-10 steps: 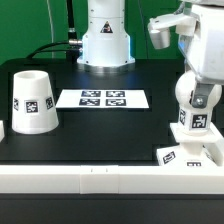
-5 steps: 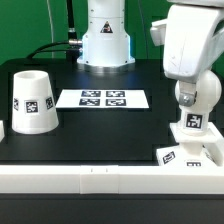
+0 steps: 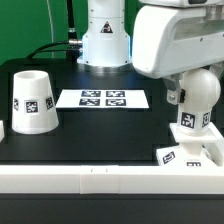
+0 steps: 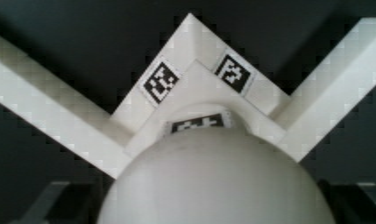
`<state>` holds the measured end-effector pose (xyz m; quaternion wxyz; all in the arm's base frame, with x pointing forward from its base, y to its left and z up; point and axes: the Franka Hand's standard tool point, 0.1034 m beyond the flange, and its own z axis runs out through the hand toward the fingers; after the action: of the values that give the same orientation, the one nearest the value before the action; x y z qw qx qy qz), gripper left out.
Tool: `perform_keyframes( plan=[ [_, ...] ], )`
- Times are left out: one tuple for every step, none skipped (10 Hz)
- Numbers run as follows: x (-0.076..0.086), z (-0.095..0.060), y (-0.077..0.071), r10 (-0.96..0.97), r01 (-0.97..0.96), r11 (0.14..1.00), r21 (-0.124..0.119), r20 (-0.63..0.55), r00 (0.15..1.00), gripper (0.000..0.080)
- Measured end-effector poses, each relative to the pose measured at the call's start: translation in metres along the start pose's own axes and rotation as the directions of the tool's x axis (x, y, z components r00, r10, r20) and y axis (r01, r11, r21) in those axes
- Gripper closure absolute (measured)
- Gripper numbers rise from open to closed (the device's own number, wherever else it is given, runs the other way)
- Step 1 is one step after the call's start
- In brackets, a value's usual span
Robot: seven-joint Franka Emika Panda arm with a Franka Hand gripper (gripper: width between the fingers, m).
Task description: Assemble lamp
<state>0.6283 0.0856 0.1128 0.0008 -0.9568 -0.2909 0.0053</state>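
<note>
I saw the bulb (image 3: pixel 193 100) upright on the square base (image 3: pixel 192 150) at the exterior view's lower right, base tucked in the white corner rail (image 3: pixel 100 181). Shade (image 3: pixel 32 100) stood at left, well apart; marker board (image 3: pixel 102 99) centre. Gripper (image 4: pixel 188 200) fingers straddling the bulb, closed on it as far as I could tell.

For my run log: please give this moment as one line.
arm: above bulb | gripper: closed on bulb | bulb: on base | shade: apart
</note>
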Motion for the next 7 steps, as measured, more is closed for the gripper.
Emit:
perform_keyframes(
  plan=[
    [0.0005, -0.0001, -0.0008, 0.13, -0.13, 0.991, 0.012, -0.004, 0.991, 0.0223],
    [0.0004, -0.0001, -0.0006, 0.216, -0.216, 0.976, 0.02, -0.005, 0.976, 0.0223],
    [0.0008, -0.0003, -0.0005, 0.29, -0.289, 0.957, 0.025, -0.006, 0.957, 0.0223],
    [0.0015, -0.0006, -0.0004, 0.37, -0.369, 0.929, 0.026, -0.008, 0.929, 0.0223],
    [0.0016, -0.0007, -0.0005, 0.432, -0.432, 0.901, 0.026, -0.006, 0.902, 0.0223],
    [0.0018, -0.0009, -0.0006, 0.484, -0.484, 0.875, 0.026, -0.005, 0.875, 0.0223],
    [0.0019, -0.0009, -0.0007, 0.519, -0.519, 0.855, 0.027, -0.004, 0.855, 0.0222]
  ],
)
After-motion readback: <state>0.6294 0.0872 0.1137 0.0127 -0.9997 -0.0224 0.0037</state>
